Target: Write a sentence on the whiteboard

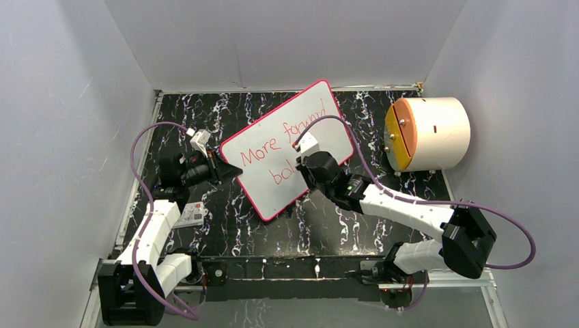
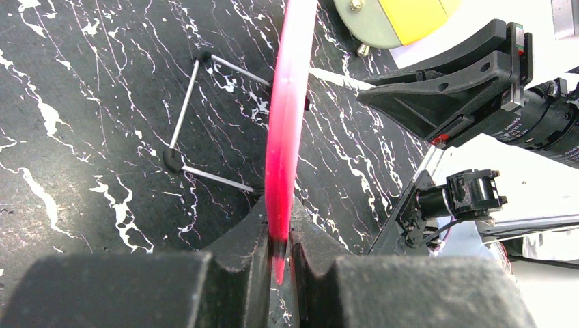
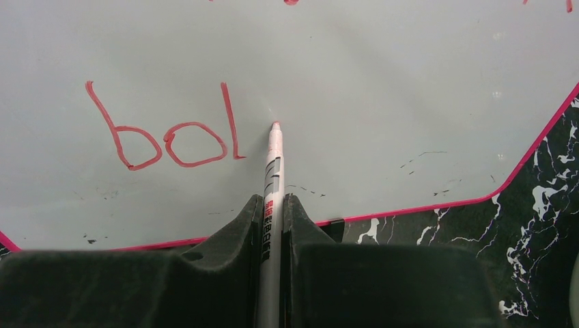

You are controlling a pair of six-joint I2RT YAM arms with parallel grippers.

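The whiteboard [image 1: 273, 188], white with a pink rim, stands tilted at the table's middle. Its sentence [image 1: 270, 147] reads "More forward" in red, with "bol" [image 3: 164, 137] on a second line below. My left gripper [image 1: 231, 171] is shut on the board's left edge; the left wrist view shows the pink rim [image 2: 287, 123] pinched between the fingers of that gripper [image 2: 278, 229]. My right gripper [image 3: 273, 205] is shut on a white marker [image 3: 272, 178]. The marker's red tip rests at the board just right of the "l". In the top view the right gripper [image 1: 308, 164] hangs over the second line.
A cream drum with an orange and yellow face [image 1: 427, 133] lies at the right. A small printed card [image 1: 190, 215] lies beside the left arm. The board's wire stand [image 2: 184, 116] rests on the black marbled table [image 1: 341, 225]. Grey walls close in three sides.
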